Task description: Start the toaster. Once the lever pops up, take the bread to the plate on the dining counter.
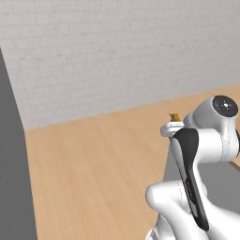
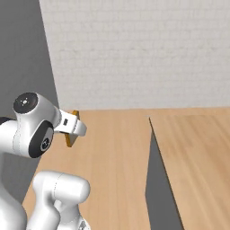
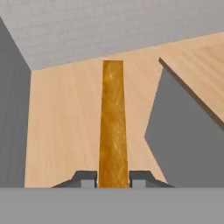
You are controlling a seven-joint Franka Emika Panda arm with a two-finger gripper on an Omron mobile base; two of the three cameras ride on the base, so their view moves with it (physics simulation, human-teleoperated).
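Above the wood floor (image 3: 65, 122), jaws clamp narrowly on the bread (image 3: 113, 127), seen edge-on between both fingertips (image 3: 87, 178).

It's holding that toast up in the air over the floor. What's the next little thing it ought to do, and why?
Probably keep carrying it toward the wood-topped counter on the right: the gripper is shut on the bread, edge-on between the fingers, and no plate is in sight yet.

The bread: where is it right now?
The bread is held edge-on between the gripper's fingers, carried above the wood floor, with the dining counter ahead on the right.
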